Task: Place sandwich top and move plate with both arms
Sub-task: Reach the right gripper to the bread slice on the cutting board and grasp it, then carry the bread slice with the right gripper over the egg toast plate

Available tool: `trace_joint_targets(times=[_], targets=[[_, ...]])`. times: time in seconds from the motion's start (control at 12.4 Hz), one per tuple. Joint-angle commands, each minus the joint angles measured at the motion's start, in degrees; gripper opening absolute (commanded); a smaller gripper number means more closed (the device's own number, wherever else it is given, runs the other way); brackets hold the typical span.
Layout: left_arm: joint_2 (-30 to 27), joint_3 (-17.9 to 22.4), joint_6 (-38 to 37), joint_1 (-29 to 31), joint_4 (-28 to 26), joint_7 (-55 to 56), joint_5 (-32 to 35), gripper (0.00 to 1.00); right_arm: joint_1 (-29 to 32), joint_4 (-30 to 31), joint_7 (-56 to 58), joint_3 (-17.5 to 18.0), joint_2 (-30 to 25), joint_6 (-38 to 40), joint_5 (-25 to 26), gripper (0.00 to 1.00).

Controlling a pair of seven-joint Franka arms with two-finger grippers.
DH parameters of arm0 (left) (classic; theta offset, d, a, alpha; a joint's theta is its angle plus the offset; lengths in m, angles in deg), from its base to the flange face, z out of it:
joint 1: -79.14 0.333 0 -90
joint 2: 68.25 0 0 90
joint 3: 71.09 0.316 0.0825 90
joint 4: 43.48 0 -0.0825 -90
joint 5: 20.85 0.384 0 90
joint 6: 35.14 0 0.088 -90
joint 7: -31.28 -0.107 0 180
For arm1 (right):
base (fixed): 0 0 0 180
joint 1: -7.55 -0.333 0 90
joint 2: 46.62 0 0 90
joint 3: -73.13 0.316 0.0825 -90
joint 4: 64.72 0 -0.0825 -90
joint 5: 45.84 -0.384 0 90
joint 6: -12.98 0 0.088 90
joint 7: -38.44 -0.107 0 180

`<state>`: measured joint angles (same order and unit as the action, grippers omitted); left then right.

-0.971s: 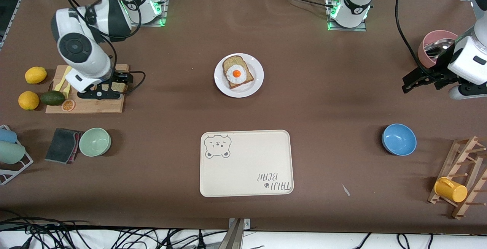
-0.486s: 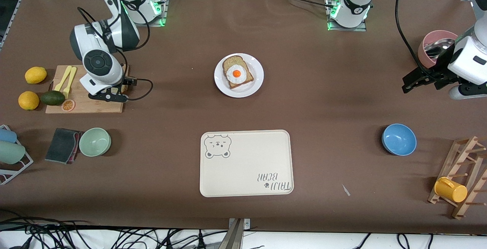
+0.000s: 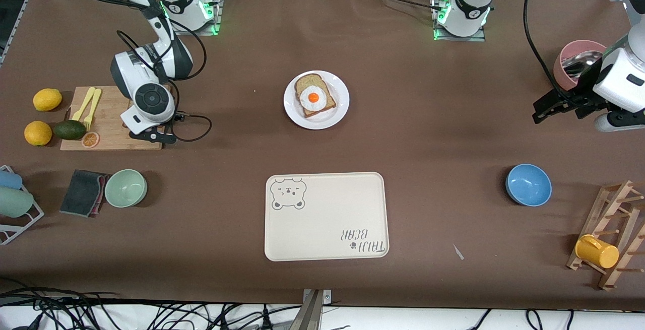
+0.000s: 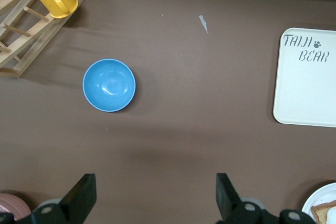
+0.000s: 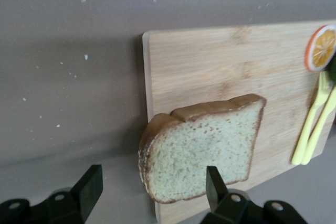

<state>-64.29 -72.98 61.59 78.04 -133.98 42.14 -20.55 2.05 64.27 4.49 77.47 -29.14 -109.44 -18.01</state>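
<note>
On the cutting board (image 5: 210, 72), only the right wrist view shows the sandwich top (image 5: 202, 153) between the right gripper's (image 5: 152, 187) open jaws

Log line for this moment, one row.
right tool: open over speckled brown bread slice on wooden cutting board | left tool: open, waiting | round white plate: untouched

Brown tabletop (image 3: 428, 133) carries a white plate (image 3: 339, 111) at centre and a cream bear tray (image 3: 327, 229) nearer the front camera. Toward the right arm's end: wooden cutting board (image 3: 116, 141), two lemons (image 3: 47, 99), avocado (image 3: 69, 129), grey cloth (image 3: 81, 192), green bowl (image 3: 126, 187). Toward the left arm's end: blue bowl (image 3: 528, 184), pink bowl (image 3: 564, 60), wooden rack (image 3: 617, 229).
</note>
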Motion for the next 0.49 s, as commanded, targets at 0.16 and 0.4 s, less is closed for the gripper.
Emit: trace_joint_targets(times=[0.16,0.4], targets=[[0.0,0.1,-1.2,0.0,0.9,0.7,-1.0,1.0,0.6,-0.1,-4.2,-0.6,2.8,-0.8,3.1,0.78],[0.0,0.1,-1.2,0.0,0.8,0.7,-1.0,1.0,0.6,-0.1,-5.8,-0.6,4.7,-2.4,3.1,0.73]])
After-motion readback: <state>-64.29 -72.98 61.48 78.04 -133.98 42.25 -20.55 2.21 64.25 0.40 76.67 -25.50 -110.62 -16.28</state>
